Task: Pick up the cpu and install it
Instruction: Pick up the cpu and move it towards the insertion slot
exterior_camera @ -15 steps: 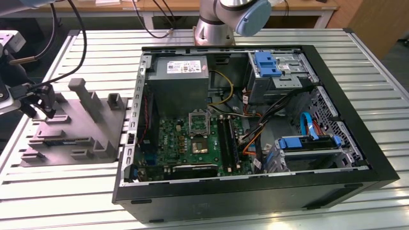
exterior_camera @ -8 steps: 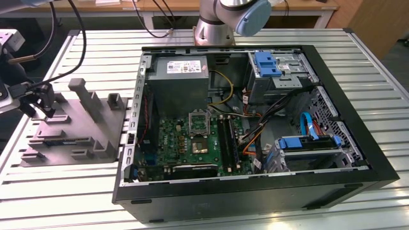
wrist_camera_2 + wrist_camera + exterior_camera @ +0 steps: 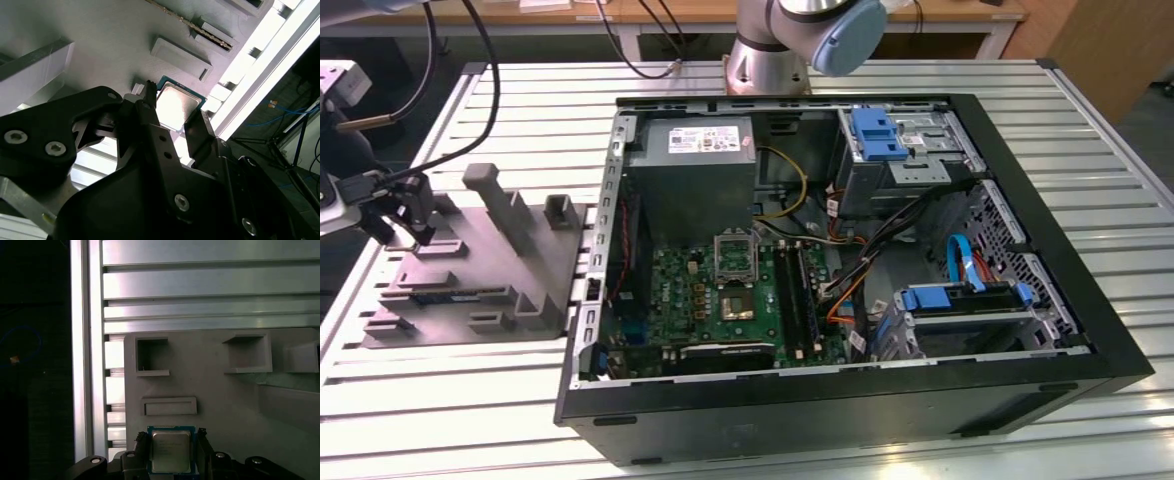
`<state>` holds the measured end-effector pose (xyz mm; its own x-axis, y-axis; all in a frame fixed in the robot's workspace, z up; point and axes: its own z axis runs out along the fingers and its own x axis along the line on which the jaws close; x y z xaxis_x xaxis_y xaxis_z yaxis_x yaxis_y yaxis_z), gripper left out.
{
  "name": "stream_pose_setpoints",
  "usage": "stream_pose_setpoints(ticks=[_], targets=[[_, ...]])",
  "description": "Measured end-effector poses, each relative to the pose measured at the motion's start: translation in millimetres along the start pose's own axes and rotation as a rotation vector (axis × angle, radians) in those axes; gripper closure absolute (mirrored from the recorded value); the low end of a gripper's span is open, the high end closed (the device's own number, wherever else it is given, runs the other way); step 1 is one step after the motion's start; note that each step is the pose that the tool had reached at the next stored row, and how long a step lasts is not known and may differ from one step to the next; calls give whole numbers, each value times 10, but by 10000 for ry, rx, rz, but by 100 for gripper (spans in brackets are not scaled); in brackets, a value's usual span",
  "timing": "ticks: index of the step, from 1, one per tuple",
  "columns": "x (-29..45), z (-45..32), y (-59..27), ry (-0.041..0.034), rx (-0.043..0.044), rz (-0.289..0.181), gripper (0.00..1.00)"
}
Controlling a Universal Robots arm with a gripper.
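Gripper (image 3: 400, 236): far left of the exterior view, above the grey tray (image 3: 520, 290), fingers (image 3: 201, 441) clamped on two opposite edges of the cpu (image 3: 171, 452)
Cpu: between the fingertips in both wrist views, silvery top showing
Computer case (image 3: 1067, 300): open, centre-right

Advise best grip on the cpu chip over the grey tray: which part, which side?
Take the chip by two opposite edges, coming straight down onto it. It's a thin flat square, metal face up, so only the edges offer purchase. The pincer straddles it that way over the tray.
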<state>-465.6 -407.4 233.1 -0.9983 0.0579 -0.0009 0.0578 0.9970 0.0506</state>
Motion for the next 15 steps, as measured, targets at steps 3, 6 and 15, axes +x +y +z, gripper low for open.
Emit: stream_pose_setpoints(ticks=[3,6,15], targets=[[0,-5,1,1,1,-2,53],[0,-16,3,1,1,0,53],[0,-52,5,0,1,0,53]])
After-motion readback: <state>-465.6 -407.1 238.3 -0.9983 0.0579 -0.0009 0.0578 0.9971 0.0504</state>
